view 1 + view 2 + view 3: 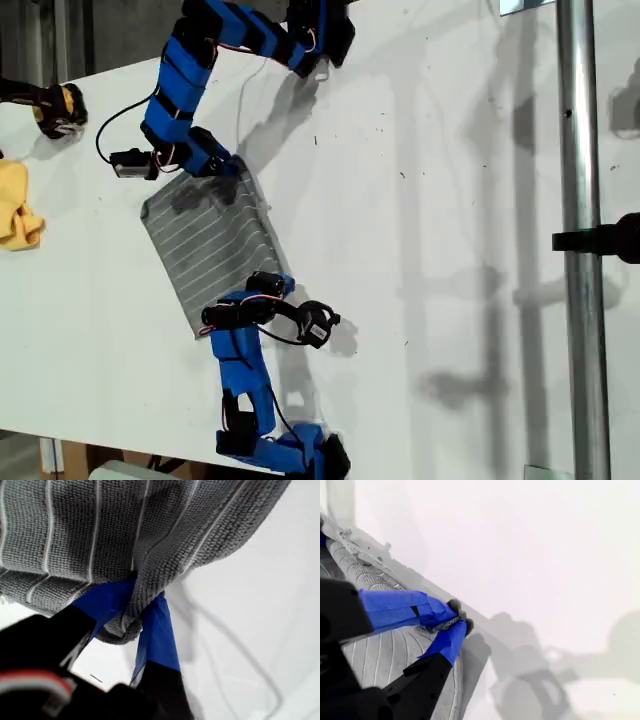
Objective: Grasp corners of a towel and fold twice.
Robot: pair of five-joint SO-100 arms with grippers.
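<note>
The place looked like a robotics lab or workshop bench, not a home. A plain white desk (430, 200) filled the exterior view, bare of any household furnishing. Two blue 3D-printed-looking arms were mounted on it, the arm (190, 80) at the view's top and another arm (245, 380) at its bottom, with exposed black servo motors and loose black cables. A metal pole (580, 240) ran down the exterior view's right side with a black clamp (600, 240) fixed on it, like a camera or light stand. A black and yellow tool (55, 108) lay at the exterior view's left edge.
</note>
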